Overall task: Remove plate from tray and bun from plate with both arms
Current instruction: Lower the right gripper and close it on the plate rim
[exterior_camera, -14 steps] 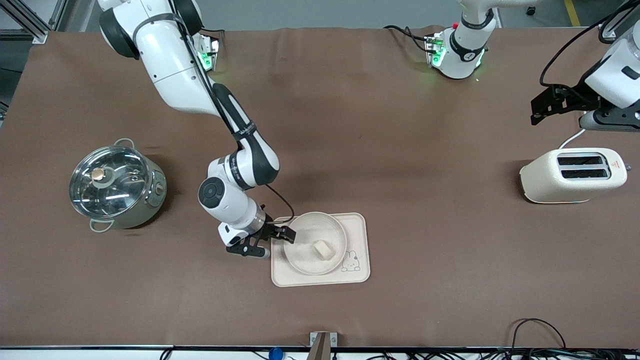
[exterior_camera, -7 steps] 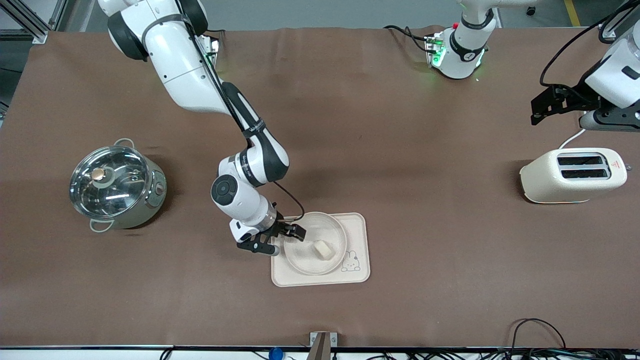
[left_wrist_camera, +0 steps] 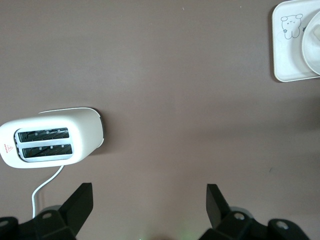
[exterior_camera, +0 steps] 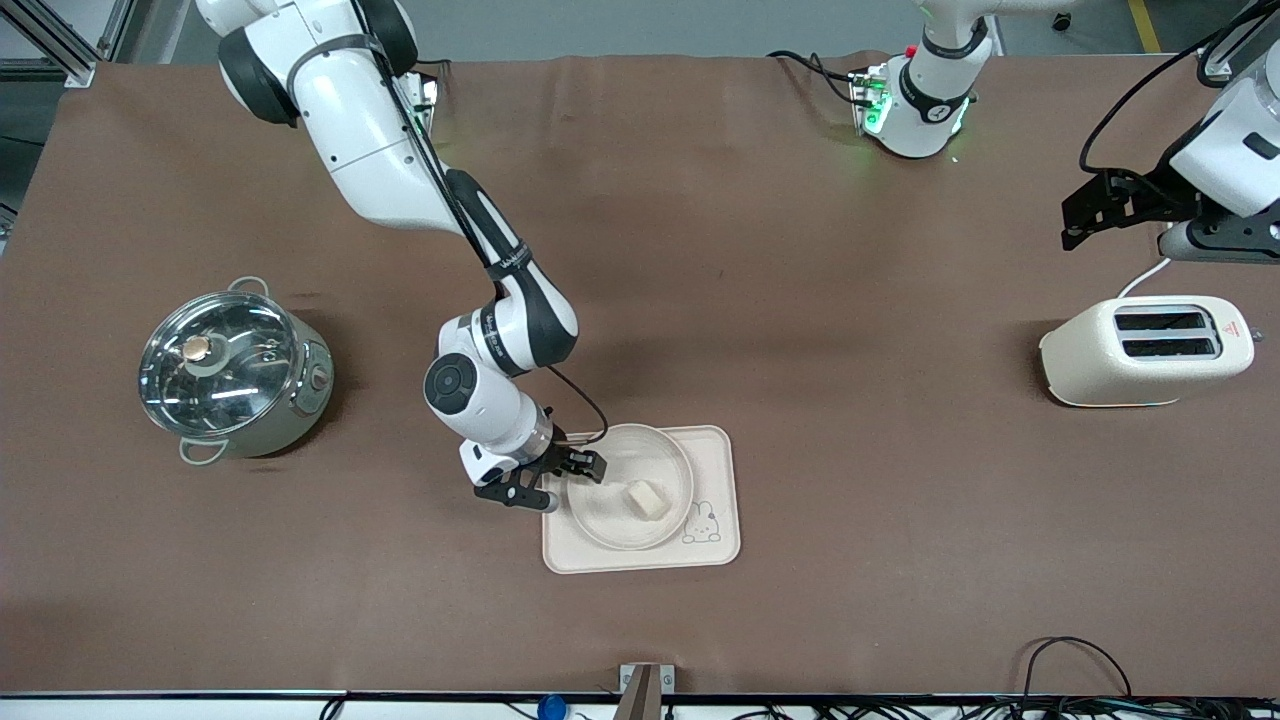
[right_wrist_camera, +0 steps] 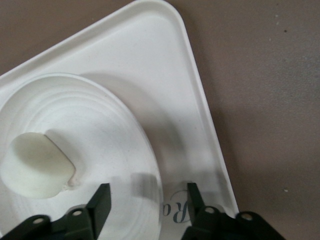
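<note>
The cream-white plate [exterior_camera: 607, 508] sits on the rectangular rabbit tray [exterior_camera: 716, 549], with the small pale bun [exterior_camera: 646, 499] lying in it. My right gripper [exterior_camera: 578, 470] is open and low at the plate's rim on the side toward the right arm's end. In the right wrist view the gripper [right_wrist_camera: 147, 192] straddles that rim: one finger is over the plate [right_wrist_camera: 110, 135] and the other over the tray [right_wrist_camera: 167, 65], with the bun [right_wrist_camera: 36, 165] off to the side. My left gripper [exterior_camera: 1090, 215] waits open and empty in the air near the toaster, and is also open in its wrist view [left_wrist_camera: 148, 192].
A cream toaster [exterior_camera: 1145, 350] stands at the left arm's end, also in the left wrist view [left_wrist_camera: 50, 137]. A steel pot with a glass lid [exterior_camera: 230, 372] stands at the right arm's end. The tray corner [left_wrist_camera: 290, 55] shows in the left wrist view.
My right gripper has shifted toward the plate's rim and settled there, still open. The plate, bun and left arm have not moved.
</note>
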{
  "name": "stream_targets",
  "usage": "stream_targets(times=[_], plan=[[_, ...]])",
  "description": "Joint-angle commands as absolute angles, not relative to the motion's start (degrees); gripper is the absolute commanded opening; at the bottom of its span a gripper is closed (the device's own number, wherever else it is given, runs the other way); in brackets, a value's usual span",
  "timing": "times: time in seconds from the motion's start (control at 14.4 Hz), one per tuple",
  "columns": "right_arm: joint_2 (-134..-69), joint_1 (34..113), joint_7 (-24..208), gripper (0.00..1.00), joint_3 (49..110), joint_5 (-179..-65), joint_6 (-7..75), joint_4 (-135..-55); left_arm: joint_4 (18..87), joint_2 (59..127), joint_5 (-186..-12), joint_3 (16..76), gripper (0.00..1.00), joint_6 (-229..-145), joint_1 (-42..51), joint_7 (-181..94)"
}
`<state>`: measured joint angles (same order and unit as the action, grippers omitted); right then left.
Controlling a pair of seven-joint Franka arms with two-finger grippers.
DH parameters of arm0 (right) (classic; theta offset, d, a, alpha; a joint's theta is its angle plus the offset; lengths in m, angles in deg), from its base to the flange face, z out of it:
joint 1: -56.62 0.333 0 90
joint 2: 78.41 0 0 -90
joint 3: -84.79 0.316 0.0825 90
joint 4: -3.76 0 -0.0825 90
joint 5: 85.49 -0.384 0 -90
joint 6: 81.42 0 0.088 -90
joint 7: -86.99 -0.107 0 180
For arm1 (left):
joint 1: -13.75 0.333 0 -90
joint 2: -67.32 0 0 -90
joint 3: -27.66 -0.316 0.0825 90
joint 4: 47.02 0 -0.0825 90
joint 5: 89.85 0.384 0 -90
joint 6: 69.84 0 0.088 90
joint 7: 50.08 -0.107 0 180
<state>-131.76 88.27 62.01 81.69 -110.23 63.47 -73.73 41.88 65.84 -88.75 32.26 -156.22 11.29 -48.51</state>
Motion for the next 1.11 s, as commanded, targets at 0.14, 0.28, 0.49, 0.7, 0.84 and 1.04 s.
stream_targets(times=[0.14, 0.28, 0.49, 0.7, 0.84, 1.04], plan=[[-132.37, 87.65, 64.74, 0.0, 81.72, -110.72, 63.42, -72.88, 40.7, 66.18, -89.41, 32.4, 1.0, -155.01, 11.64, -48.94], [-132.11, 87.21, 65.54, 0.0, 81.72, -111.16, 63.51, -72.88, 40.79, 66.26, -89.41, 32.4, 1.0, -155.09, 11.64, -48.94], [-131.23, 87.04, 65.37, 0.0, 81.81, -111.59, 63.33, -72.88, 40.79, 66.18, -89.41, 32.4, 1.0, -155.01, 11.64, -48.94], [-128.17, 86.33, 65.71, 0.0, 82.85, -111.77, 62.72, -75.58, 40.79, 66.18, -89.41, 32.4, 1.0, -155.01, 11.73, -49.02], [-124.3, 83.97, 66.42, 0.0, 85.92, -111.86, 62.8, -79.98, 40.7, 66.18, -89.41, 32.4, 1.0, -155.01, 11.64, -48.94], [-116.76, 78.61, 68.25, 0.0, 91.54, -111.86, 62.8, -89.18, 40.7, 66.18, -89.41, 32.4, 1.0, -155.01, 11.64, -48.94]])
